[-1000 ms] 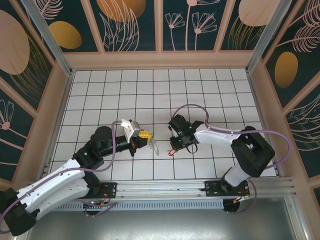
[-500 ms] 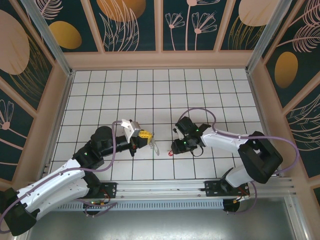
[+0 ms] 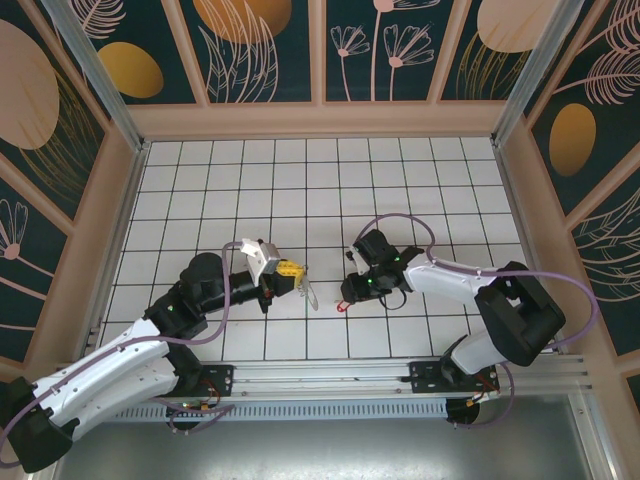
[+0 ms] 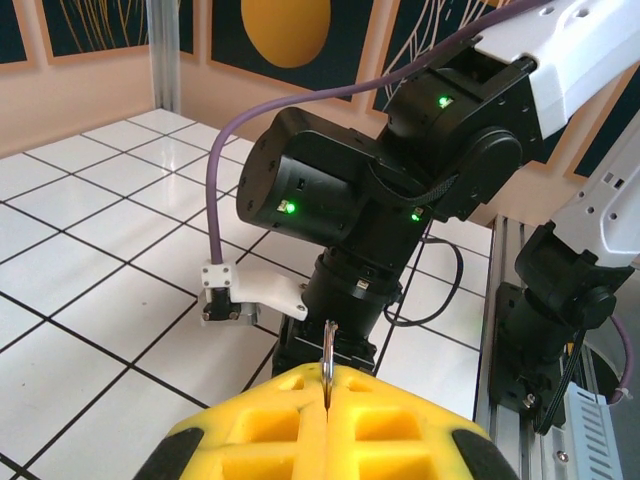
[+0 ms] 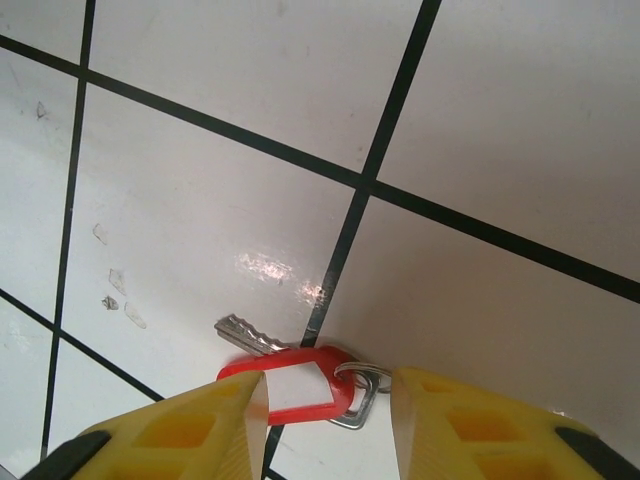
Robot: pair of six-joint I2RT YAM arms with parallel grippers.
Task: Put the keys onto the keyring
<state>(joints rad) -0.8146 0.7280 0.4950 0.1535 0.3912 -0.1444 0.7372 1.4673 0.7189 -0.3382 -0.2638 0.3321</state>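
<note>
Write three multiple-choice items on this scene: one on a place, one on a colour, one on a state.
1. Where does the red-tagged key lie?
A. On the white tiled floor, between the fingers of the right hand
B. On the floor, far off to one side of that hand
C. Lifted clear of the floor

2. What colour are that hand's fingers?
A. Black
B. Yellow
C. Blue

3. How does the left hand stand?
A. Wide open
B. Shut on the keyring
C. Shut on nothing

Answers:
1 A: the right wrist view shows the key flat across a dark tile line, between the parted fingers.
2 B: both fingers show yellow there.
3 B: the left wrist view shows its fingers pressed together with the thin ring pinched in the seam.
</note>
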